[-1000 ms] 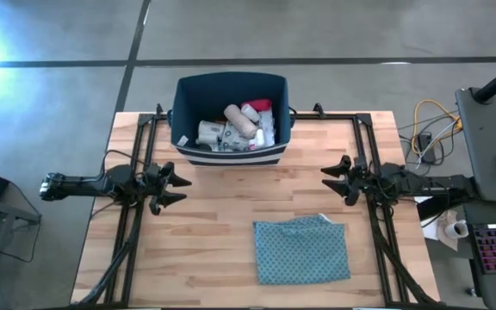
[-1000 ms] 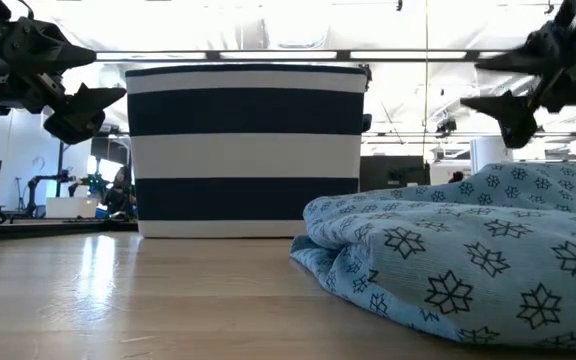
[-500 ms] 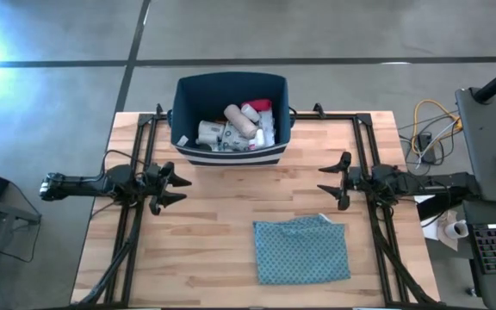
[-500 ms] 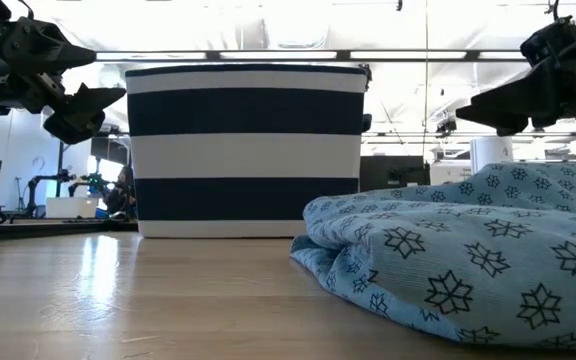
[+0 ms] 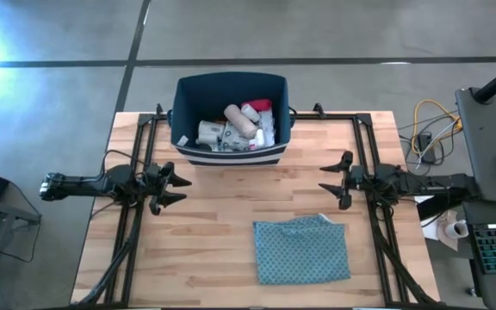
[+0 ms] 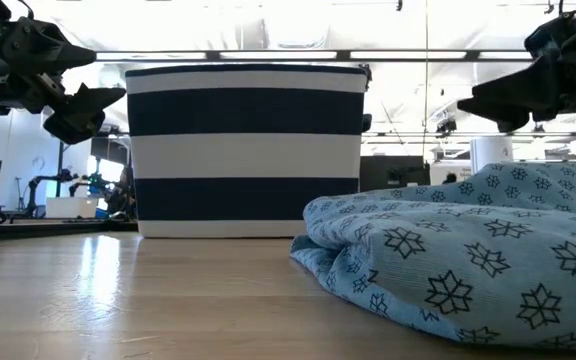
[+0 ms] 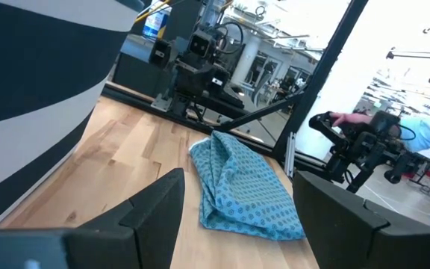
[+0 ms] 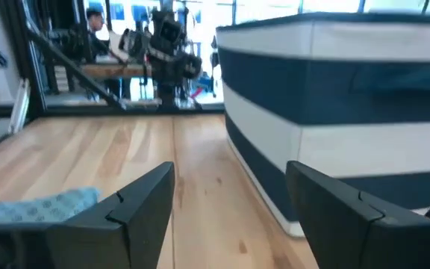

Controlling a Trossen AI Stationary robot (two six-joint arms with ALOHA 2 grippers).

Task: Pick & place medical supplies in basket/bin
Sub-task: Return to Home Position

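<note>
Against the far edge of the table (image 5: 231,215), the navy bin (image 5: 179,112) holds the medical supplies (image 5: 241,125) in a loose heap, white bottles (image 5: 209,132) among them. The left gripper (image 5: 184,190) hovers near the left edge and the right gripper (image 5: 334,181) near the right edge. Both have their fingers spread with nothing between them, and both are well apart from the bin. A teal cloth (image 5: 302,250) lies toward the near edge. The bottles look light, rigid and smooth, so they may roll or slip. A grasp across the middle of the body would likely suit them. The loaded bin is probably best taken at its rim.
</note>
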